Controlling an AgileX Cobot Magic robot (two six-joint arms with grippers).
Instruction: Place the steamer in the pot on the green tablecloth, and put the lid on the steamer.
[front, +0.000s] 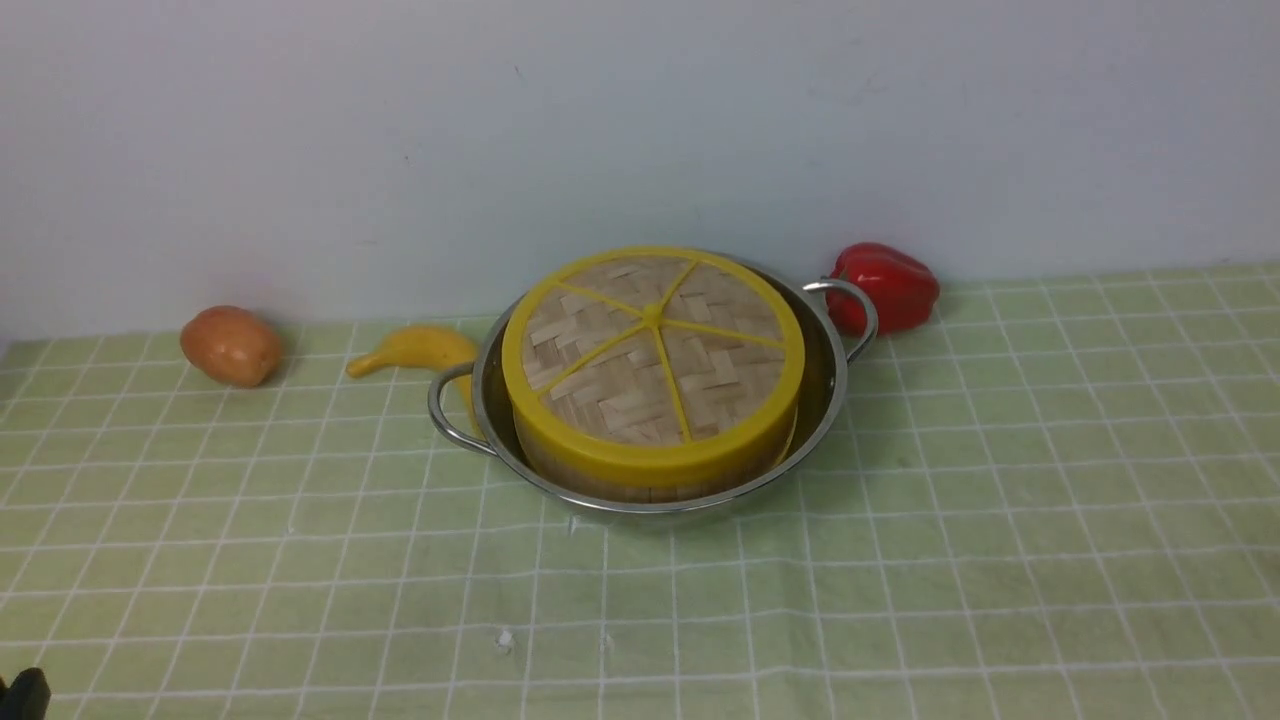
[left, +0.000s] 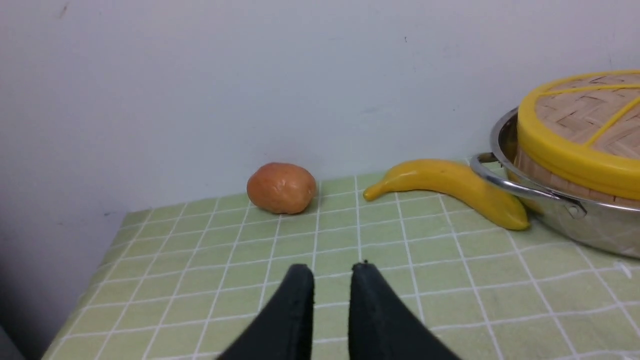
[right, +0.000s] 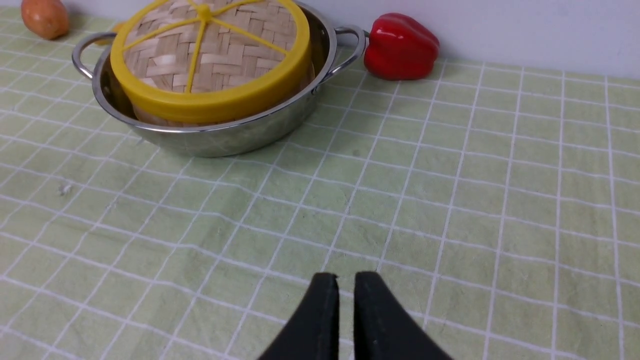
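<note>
Near the back edge of the desk, toward its left corner, a potato (front: 231, 345) is seen on the cloth (front: 1000, 560); just right of it lies a banana (front: 415, 350), its long axis running left to right, its thin tip toward the potato and its thick end against the pot (front: 660, 505). The pot is set near the middle of the back edge, its two handles lined up on a slant: the left one nearer the front edge, the right one nearer the wall. The steamer (front: 640, 483) is seated inside the pot, and the lid (front: 652, 360) is laid flat on it, tipped slightly. Touching the right handle, a red pepper (front: 885, 287) is placed by the wall.

Only a dark corner of the left arm is caught in the front view, and no fingers. The left gripper (left: 332, 275) is shown by its wrist view, narrowed to a slim gap, holding nothing. The right gripper (right: 346, 282) is likewise nearly closed and empty above bare cloth. The pepper is missed by the left wrist view; the banana is almost hidden in the right one.
</note>
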